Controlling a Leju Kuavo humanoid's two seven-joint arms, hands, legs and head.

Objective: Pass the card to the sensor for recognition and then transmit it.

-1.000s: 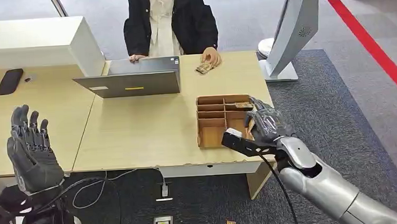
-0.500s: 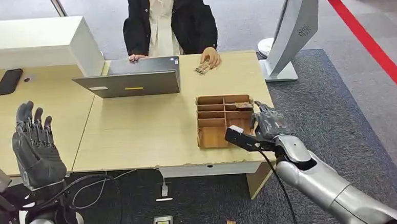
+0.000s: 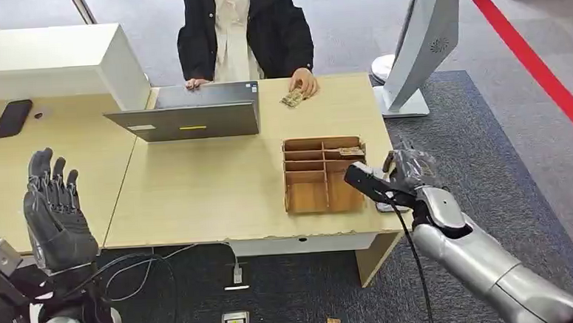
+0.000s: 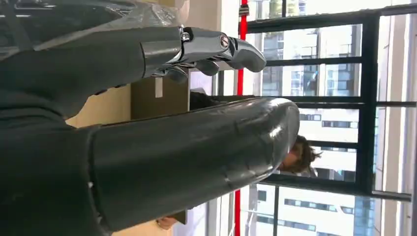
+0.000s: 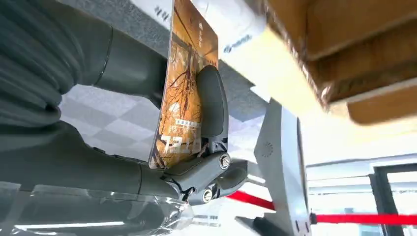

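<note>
An orange printed card [image 5: 184, 93] is pinched upright in my right hand [image 3: 410, 171], the thumb [image 5: 211, 101] pressing on its face. That hand hovers over the table's right edge, just right of the wooden divided tray [image 3: 321, 176]. A white device [image 5: 236, 29] lies on the table close beside the card, and its corner [image 3: 384, 207] peeks out below my wrist. My left hand [image 3: 53, 214] is raised by the left table edge, palm up, fingers [image 4: 216, 46] apart and holding nothing.
A person stands across the table with one hand on a small card [image 3: 293, 97] and the other by a grey laptop [image 3: 192, 114]. A white kiosk stand [image 3: 418, 43] rises at the right. A phone [image 3: 12, 117] lies far left. Cables trail on the floor under the table.
My right hand has drawn back from over the wooden tray and moved right, out past the tray's right side. The left hand has drifted slightly right and stays raised.
</note>
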